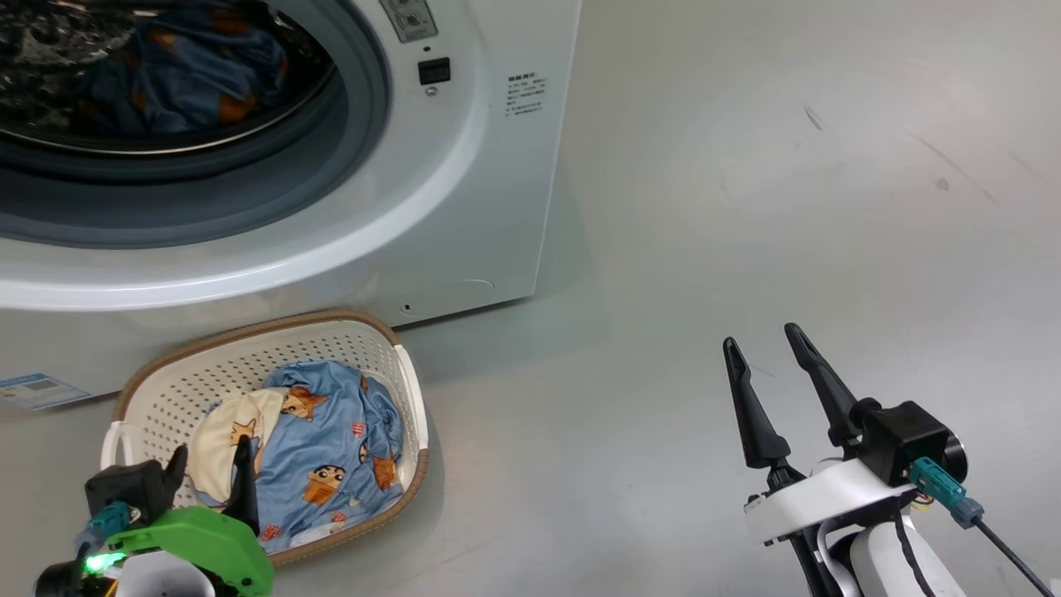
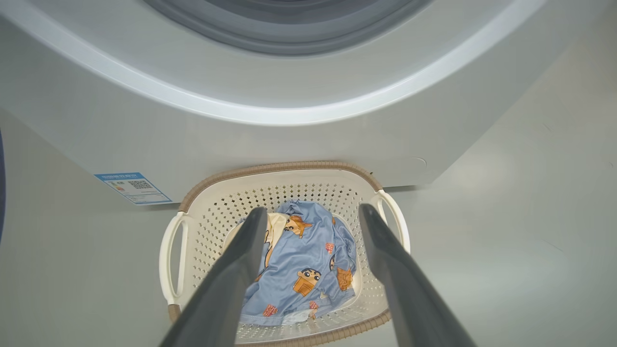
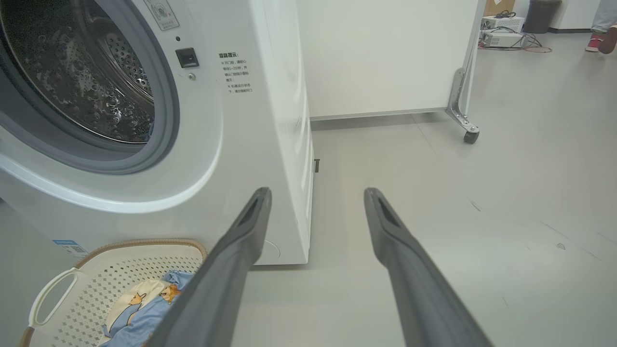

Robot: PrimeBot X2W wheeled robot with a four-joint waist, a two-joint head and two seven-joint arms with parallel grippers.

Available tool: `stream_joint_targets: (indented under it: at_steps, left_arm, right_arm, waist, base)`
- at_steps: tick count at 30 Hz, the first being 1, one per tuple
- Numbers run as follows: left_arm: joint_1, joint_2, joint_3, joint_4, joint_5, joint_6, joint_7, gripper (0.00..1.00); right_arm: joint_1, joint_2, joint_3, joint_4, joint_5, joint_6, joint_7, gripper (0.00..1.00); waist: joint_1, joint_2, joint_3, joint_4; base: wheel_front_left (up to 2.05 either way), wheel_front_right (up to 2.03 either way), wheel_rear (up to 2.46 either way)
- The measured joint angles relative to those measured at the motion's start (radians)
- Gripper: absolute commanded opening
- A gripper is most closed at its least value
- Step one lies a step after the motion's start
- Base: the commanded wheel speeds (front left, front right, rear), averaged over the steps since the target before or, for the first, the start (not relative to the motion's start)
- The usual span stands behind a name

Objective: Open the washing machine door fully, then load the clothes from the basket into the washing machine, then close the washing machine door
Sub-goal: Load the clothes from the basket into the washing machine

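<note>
The washing machine (image 1: pixel 464 207) rises ahead of and above the left gripper (image 2: pixel 313 212). Its mouth is uncovered, and one blue printed garment (image 1: pixel 191 75) lies in the drum (image 1: pixel 50 50). The basket (image 2: pixel 289 193) sits on the floor (image 1: pixel 746 207) straight beyond the left jaws, against the machine's foot. In the left wrist view the two fingers (image 2: pixel 231 279) frame it. The clothes (image 2: pixel 299 270) lie heaped in its bottom, past the fingertips and between their lines, apparently untouched. A cream-white piece (image 2: pixel 275 226) is tucked into the heap on the side of the left-hand finger in that view.

The left jaws are spread wide and hold nothing. The right gripper (image 1: pixel 761 337) is equally wide and empty, with the basket well off to its left.

The fabric looks light and limp. It is not fragile, but it is likely to drape and trail once lifted. The best hold is probably a raised fold near the middle of the heap, pinched deep enough to gather both layers. An edge grip may let the cloth drag over the rim. The basket itself seems light and could shift if a finger catches its perforated wall.
</note>
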Motion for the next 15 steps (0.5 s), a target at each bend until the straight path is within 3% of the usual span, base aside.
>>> stream_joint_targets:
  at_steps: [15]
  left_arm:
    - [-0.105,0.1,0.042,0.147,-0.025,-0.002,0.198,1.0]
  right_arm:
    - [-0.093,0.013,0.047,-0.003,0.008,0.0,0.0,1.0]
  waist:
    - [0.0001,0.0,0.171,-0.131]
  base:
    - [0.0,0.0,0.0]
